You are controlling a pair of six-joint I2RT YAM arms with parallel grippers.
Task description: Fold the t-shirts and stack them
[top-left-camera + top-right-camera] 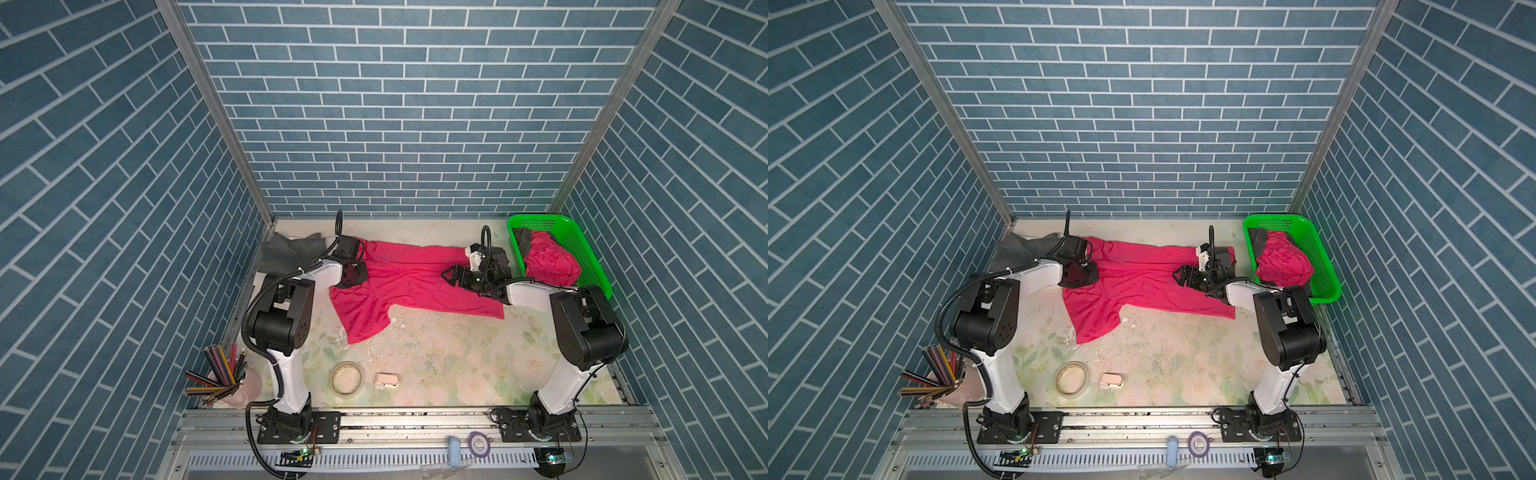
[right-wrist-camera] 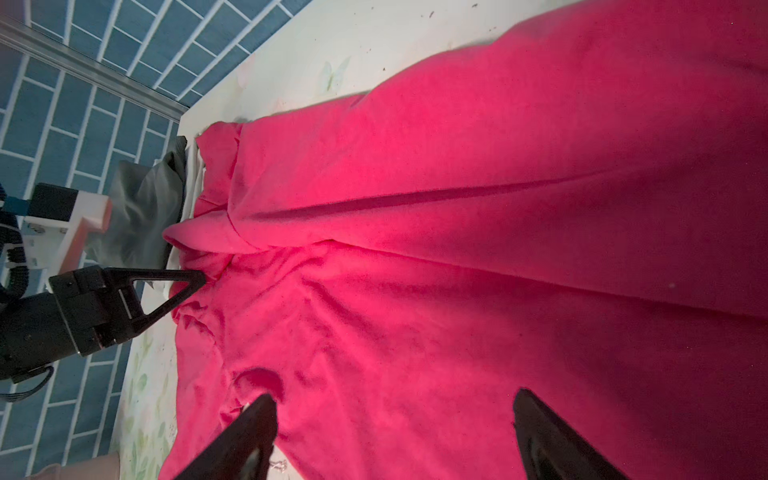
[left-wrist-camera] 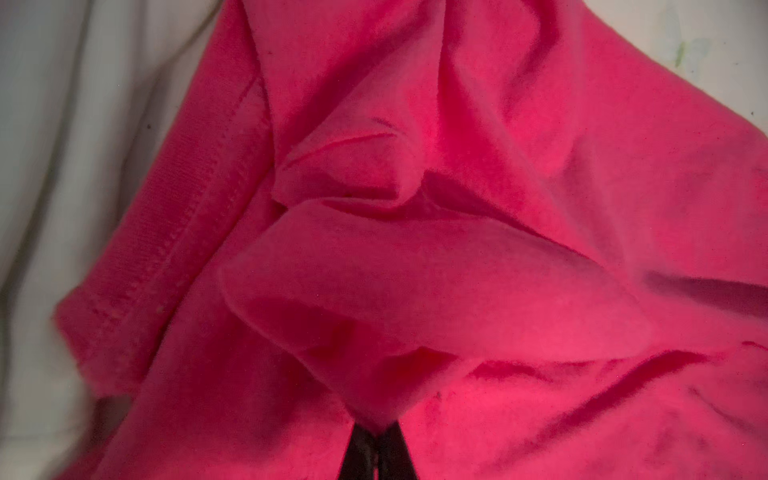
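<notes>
A magenta t-shirt (image 1: 415, 282) (image 1: 1142, 286) lies spread across the back of the table in both top views, one sleeve pointing toward the front. My left gripper (image 1: 353, 274) (image 3: 376, 432) is at its left end, shut on a pinched fold of the pink cloth. The right wrist view shows the left gripper (image 2: 199, 278) biting the shirt's edge. My right gripper (image 1: 449, 276) (image 2: 395, 415) hovers open over the shirt's right part, with nothing between its fingers. A dark grey t-shirt (image 1: 286, 249) lies crumpled at the back left. Another pink t-shirt (image 1: 548, 262) sits in the basket.
The green mesh basket (image 1: 582, 253) stands at the back right corner. A tape roll (image 1: 346, 377) and a small white object (image 1: 386, 380) lie near the front. A cup of pencils (image 1: 224, 378) stands at the front left. Crumbs dot the floral table cover (image 1: 457, 357).
</notes>
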